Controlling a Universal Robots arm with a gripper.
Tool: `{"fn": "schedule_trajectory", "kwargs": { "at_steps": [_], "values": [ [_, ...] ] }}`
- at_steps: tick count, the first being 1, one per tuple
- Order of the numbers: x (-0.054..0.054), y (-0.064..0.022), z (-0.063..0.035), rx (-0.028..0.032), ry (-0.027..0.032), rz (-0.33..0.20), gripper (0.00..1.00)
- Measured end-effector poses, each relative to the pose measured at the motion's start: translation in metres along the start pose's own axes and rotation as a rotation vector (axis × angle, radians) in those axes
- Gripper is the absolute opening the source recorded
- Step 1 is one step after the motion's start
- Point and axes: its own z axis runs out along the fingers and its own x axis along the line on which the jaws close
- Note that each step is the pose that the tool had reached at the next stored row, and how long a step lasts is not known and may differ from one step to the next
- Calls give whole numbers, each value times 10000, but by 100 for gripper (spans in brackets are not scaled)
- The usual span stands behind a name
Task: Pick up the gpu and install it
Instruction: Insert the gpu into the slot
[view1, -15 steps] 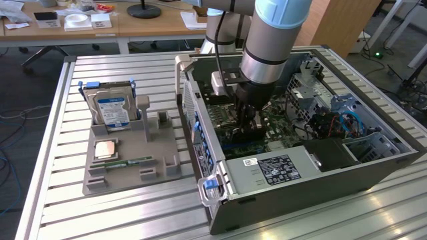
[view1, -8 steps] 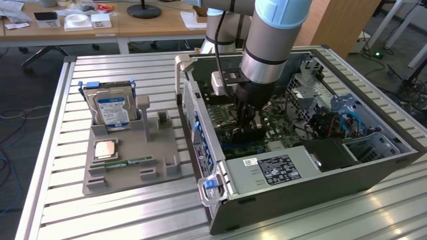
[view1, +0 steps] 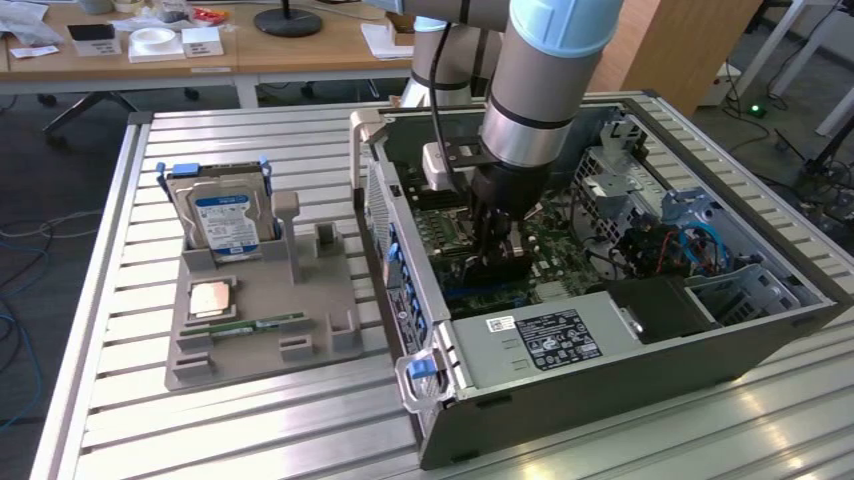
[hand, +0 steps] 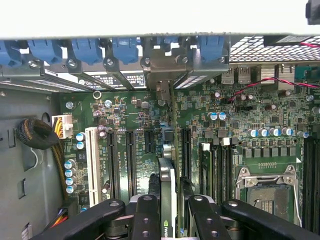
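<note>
Black and thin, the flat rectangular gpu (hand: 167, 175) is held on edge between the two black fingers (hand: 146, 220) of the gripper (hand: 172, 212), which are pressed against its two faces. In the exterior view the gripper (view1: 501, 235) is seen lowered inside the open grey metal computer case (view1: 601, 400), with the gpu (view1: 505, 268) pinched at its tip.

Directly beneath the tool, the card is lined up lengthwise with the long black expansion slots (hand: 112, 160) of the green motherboard (hand: 240, 125). Whether its lower edge is seated in a slot cannot be told. Ahead of the fingertips, the far end of the card reaches the case wall fitted with a row of blue plastic retaining clips (hand: 85, 50).

Well apart from the gripper, outside the case, a grey moulded holder (view1: 254, 345) is placed on the slotted aluminium table (view1: 200, 430). A silver hard drive with a blue-white label (view1: 227, 220) stands upright in it, and a narrow green memory stick (view1: 260, 325) lies flat in it.
</note>
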Motion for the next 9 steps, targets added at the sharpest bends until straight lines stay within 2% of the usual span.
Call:
{"fn": "schedule_trajectory", "kwargs": {
  "at_steps": [9],
  "values": [
    [-7,0,0,6,92,0,27]
  ]
}}
